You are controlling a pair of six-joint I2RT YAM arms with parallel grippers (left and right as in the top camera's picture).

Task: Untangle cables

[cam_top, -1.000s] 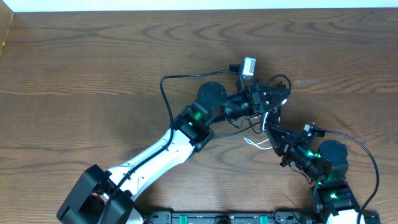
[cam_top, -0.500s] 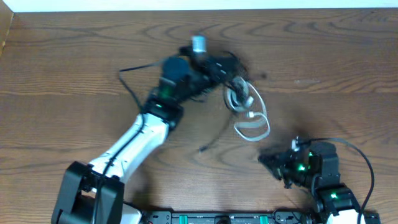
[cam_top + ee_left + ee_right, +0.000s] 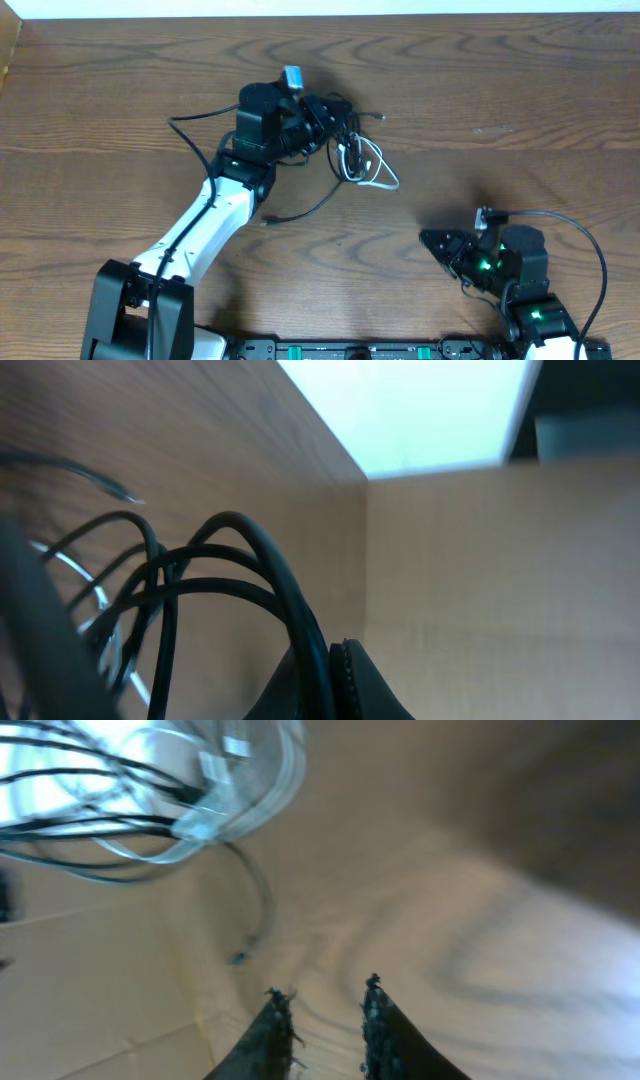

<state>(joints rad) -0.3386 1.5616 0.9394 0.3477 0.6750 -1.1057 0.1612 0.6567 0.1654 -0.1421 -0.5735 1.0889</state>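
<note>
The left gripper (image 3: 328,118) is pressed together, apparently on black strands of the cables (image 3: 355,150), though the pinch itself is hidden in the wrist view. The bundle is bunched just beyond its fingertips, with the white cable (image 3: 378,172) looped through the black ones and one black cord (image 3: 305,208) trailing back behind it. The right gripper (image 3: 325,995) is held slightly spread and empty, well apart from the bundle ahead of it. No cord is seen laid out separately, so the untangling is judged barely begun.

Robotics lab bench.
Plain wood-grain surface (image 3: 120,120), black base rail (image 3: 350,351) with green lights well behind the fingers (image 3: 275,1038), pale board wall (image 3: 100,980) ahead.
</note>
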